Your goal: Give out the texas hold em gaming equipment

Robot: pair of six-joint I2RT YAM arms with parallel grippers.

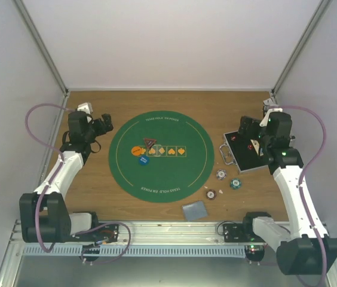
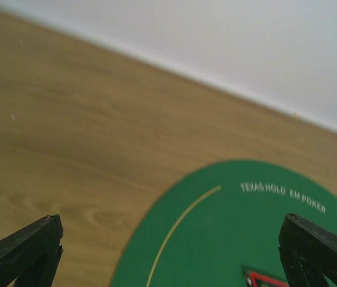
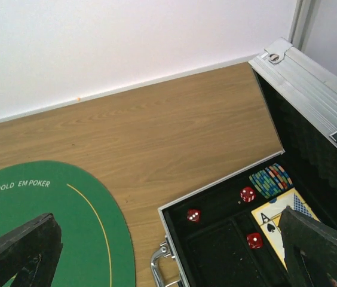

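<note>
On the green mat (image 1: 156, 173) lie an orange disc (image 1: 136, 150), a blue disc (image 1: 143, 159) and a dark triangular marker (image 1: 150, 143). Three chips lie on the wood right of the mat: grey (image 1: 221, 174), teal (image 1: 235, 183) and red (image 1: 210, 194). A grey-blue card deck (image 1: 194, 210) lies near the front. My left gripper (image 1: 104, 124) is open and empty over the mat's far left edge (image 2: 171, 254); the marker's tip (image 2: 264, 279) shows below it. My right gripper (image 1: 247, 127) is open and empty above the open case (image 3: 168, 254).
The open silver case (image 1: 233, 156) stands right of the mat; in the right wrist view it holds three red dice (image 3: 193, 216), a row of chips (image 3: 271, 179) and an ace of spades card (image 3: 279, 218). White walls enclose the wooden table.
</note>
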